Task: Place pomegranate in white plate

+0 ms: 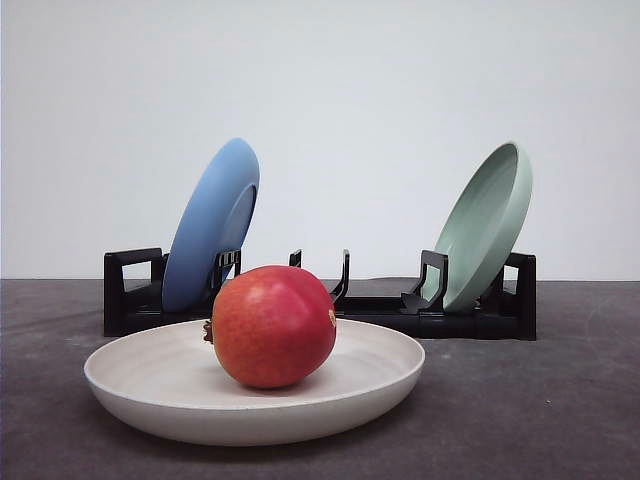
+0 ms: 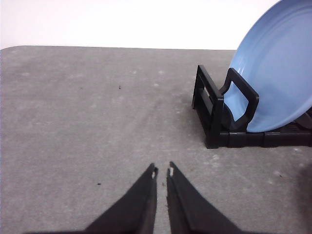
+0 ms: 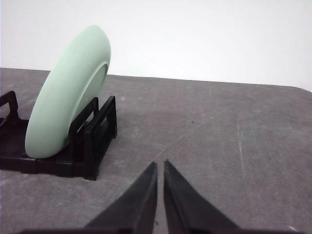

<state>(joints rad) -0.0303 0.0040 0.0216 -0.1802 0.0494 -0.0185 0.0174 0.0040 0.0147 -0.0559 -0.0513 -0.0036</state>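
Both your claws, left gripper (image 2: 162, 171) and right gripper (image 3: 160, 165), sit nearly closed, empty; pomegranate (image 1: 273, 326) rests in white plate (image 1: 130, 385).

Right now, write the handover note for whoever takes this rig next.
Left tool: shut, holding nothing, over bare table near the blue plate in the black rack.
Right tool: shut, holding nothing, near the pale green plate.
Pomegranate sits in the white plate at the front.
Done: fruit placed.
Left: nothing apparent.
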